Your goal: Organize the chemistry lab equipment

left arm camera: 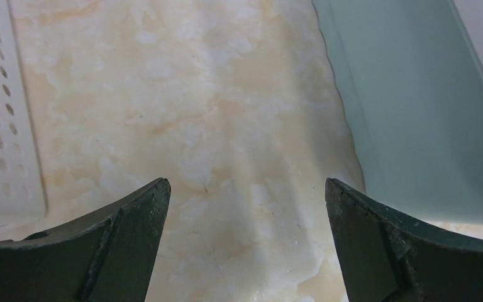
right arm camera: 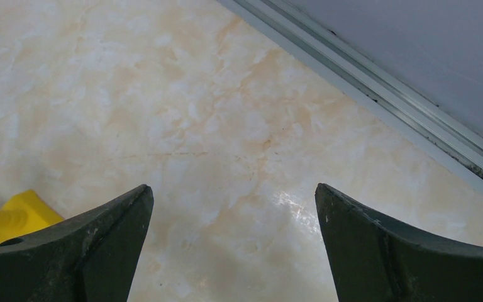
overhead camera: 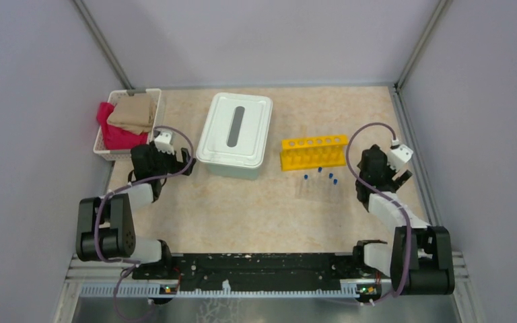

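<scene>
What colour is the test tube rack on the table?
The rack is yellow; the top external view shows it best.

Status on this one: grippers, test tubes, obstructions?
Left gripper open, empty. Right gripper open, empty. Test tubes on table before yellow rack. Nothing blocking them.

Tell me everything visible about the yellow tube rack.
The yellow tube rack looks like plastic: a long top bar with a row of round holes, no tubes in them, over a wider base. It stands upright on the table, right of the white lidded bin and apart from it. Blue-capped test tubes lie close in front of it; whether they touch it cannot be told.
</scene>
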